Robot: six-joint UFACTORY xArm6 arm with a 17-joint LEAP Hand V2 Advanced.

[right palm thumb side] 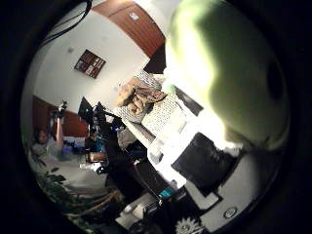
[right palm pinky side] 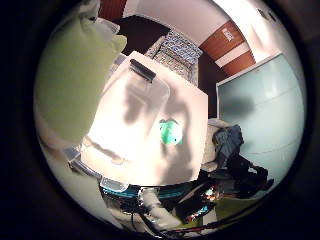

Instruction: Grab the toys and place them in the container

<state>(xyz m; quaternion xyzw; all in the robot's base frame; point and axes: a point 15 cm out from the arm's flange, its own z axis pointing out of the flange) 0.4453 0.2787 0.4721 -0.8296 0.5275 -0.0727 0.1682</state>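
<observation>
The biggest thing I saw was the white table, spread out well below my palm. On it sat the clear container, a see-through box with a dark latch at its end, and it was open at the top and looked empty. Next in size was the soft green toy pressed right up against my palm. It filled much of both views, so it was very close to me. I could not see my fingers at all, so I could not tell if my hand was wrapped round that toy or wide open. I think the toy was in my hold, because it hung so close while the table was far down, but that is only my guess. It looked puffy and light, like a stuffed thing, so it should squash a bit and not break. A soft squeeze round its fat middle would keep it safe. The smallest thing was a little green and white toy lying on the table just beside the container, well below me. It looked round and smooth, maybe a bit slippery, so I would take it from above with fingers on both sides. The container was almost under my palm, so the big toy seemed ready to drop in.
</observation>
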